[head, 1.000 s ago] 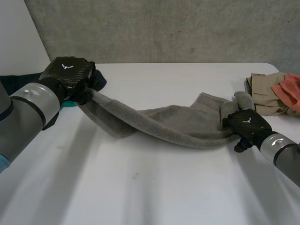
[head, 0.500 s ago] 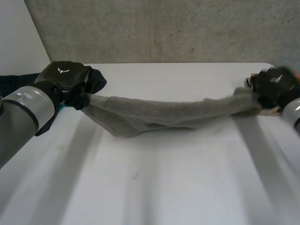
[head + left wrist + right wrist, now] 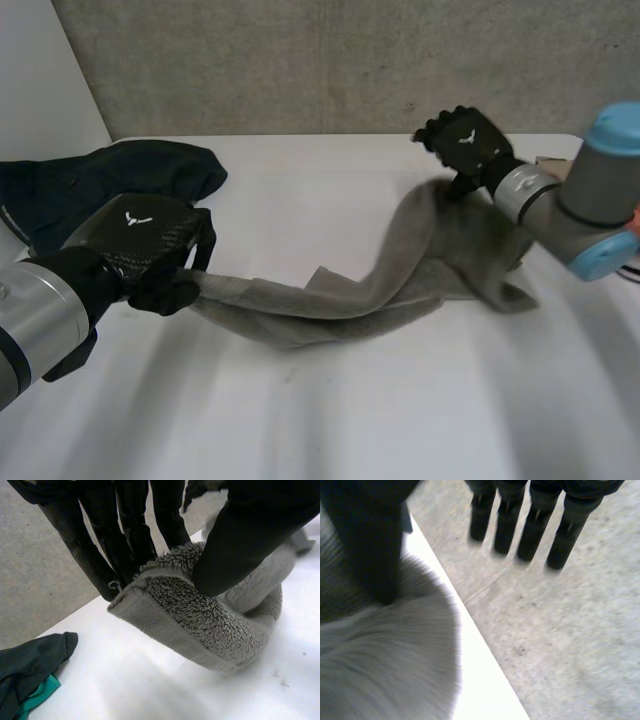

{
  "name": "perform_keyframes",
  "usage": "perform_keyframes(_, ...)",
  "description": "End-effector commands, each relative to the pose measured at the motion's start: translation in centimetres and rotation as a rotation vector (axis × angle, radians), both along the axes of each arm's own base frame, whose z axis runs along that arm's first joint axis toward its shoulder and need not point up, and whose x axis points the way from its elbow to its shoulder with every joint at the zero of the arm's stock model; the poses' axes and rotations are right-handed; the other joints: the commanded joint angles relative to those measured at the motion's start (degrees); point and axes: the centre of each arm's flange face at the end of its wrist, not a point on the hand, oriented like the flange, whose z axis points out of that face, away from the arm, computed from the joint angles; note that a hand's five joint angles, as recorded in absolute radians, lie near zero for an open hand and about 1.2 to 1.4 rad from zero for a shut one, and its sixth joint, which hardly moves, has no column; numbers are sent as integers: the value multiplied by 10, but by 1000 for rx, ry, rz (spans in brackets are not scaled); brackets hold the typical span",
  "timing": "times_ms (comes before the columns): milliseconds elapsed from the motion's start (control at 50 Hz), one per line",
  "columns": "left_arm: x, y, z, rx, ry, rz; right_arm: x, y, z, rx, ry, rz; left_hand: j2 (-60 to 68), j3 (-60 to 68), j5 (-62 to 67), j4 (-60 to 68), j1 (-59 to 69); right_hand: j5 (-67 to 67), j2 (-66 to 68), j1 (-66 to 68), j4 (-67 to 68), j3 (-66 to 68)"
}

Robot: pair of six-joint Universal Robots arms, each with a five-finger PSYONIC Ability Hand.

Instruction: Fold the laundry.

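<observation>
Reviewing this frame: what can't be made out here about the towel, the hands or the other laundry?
- Right hand: how it holds the grey towel; in the head view, the hand's own back covers the contact.
- The towel's extent at that end: head view, partly behind the right arm.
- The dark garment: head view, cut off by the view's edge.

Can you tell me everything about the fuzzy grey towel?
The grey terry-cloth towel looks thick and fluffy, with a flat hemmed edge. It is not folded. It is bunched into a long rope, and its middle sags onto the white table. The left hand pinches one end between thumb and fingers, well above the table. The other end rises to the right hand, whose fingers are straight while its thumb lies against the cloth.
</observation>
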Motion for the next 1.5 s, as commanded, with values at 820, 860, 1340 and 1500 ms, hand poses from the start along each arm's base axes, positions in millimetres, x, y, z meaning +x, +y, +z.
perform_keyframes(820, -16, 14, 105, -287, 212, -11, 17, 141, -68, 489, -72, -233, 114, 118, 138, 114, 143, 303, 307, 329, 290, 293)
perform_keyframes(860, -16, 14, 104, -285, 209, -10, 16, 136, -69, 476, -70, -249, 114, 118, 138, 114, 143, 510, 514, 536, 497, 500)
perform_keyframes(1340, 1, -82, -12, -40, 11, 76, -50, 105, 34, 300, 88, -228, 114, 118, 138, 114, 143, 569, 572, 595, 555, 559)
perform_keyframes(1500, -17, -125, -64, 15, -58, 133, -41, 66, -24, 347, 239, -194, 114, 118, 138, 114, 143, 569, 572, 595, 555, 559)
